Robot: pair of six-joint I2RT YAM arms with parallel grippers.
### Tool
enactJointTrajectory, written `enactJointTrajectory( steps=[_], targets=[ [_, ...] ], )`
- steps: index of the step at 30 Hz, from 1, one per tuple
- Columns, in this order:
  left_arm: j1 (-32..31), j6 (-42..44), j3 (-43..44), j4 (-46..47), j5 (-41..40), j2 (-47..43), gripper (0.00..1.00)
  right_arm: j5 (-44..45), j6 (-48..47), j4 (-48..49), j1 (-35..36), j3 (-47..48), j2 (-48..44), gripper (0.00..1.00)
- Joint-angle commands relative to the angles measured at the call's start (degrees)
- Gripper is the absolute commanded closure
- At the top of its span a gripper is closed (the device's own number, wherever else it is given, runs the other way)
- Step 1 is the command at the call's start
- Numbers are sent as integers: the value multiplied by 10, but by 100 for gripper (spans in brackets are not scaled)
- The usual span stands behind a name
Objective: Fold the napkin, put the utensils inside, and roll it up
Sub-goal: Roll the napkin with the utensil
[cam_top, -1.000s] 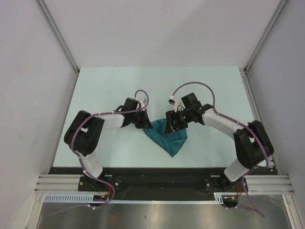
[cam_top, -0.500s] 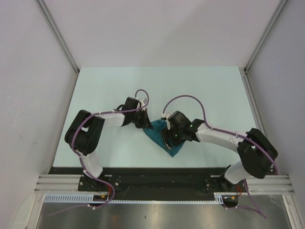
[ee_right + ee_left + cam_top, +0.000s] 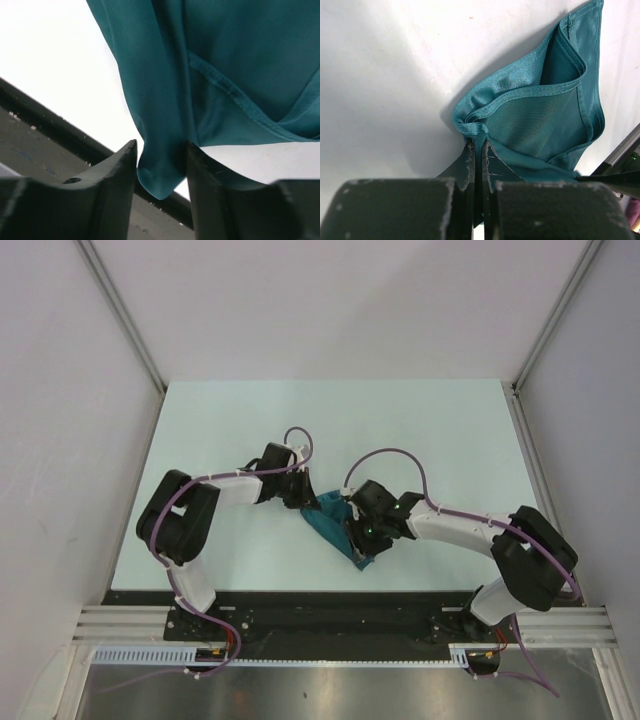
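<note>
The napkin (image 3: 326, 524) lies bunched between the two grippers, toward 6 o'clock of the pale table (image 3: 220, 420) and close to the black rail (image 3: 320, 598) along its near edge. From above it reads as a narrow teal wedge running from 10 o'clock down to 4 o'clock, with much of it covered by the right arm's wrist.

The left gripper (image 3: 303, 504) sits at the cloth's 10 o'clock end. In the left wrist view its fingers (image 3: 468, 165) are pressed almost together, only a thin slit between them, and a stitched hem corner of the napkin (image 3: 540, 110) is pinched at their tips. From that pinch the fabric fans out toward 1 o'clock in several folded layers, the hems curving open like a pocket, above the white tabletop (image 3: 395, 75).

The right gripper (image 3: 357, 543) is at the cloth's 4 o'clock end, nearest the rail. In the right wrist view its fingers (image 3: 120, 170) stand a modest gap apart, and a thick rounded fold of the napkin (image 3: 225, 50) sits in that gap, but the gripper is still closing and not yet clamped on the bunched cloth. The rest of the fabric rises toward 12 and 1 o'clock, with a hemmed edge crossing at a slant. Behind the fingers, at 9 o'clock, the dark rail (image 3: 45, 132) borders the bright table surface (image 3: 50, 50).
</note>
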Motion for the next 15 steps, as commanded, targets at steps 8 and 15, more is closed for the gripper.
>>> enactJointTrajectory(
  steps=[8, 15],
  targets=[
    [3, 21, 8, -38, -24, 11, 100, -155, 47, 31, -85, -72, -20, 71],
    [4, 23, 17, -42, -17, 28, 100, -143, 36, 17, -118, -77, -30, 62]
  ],
)
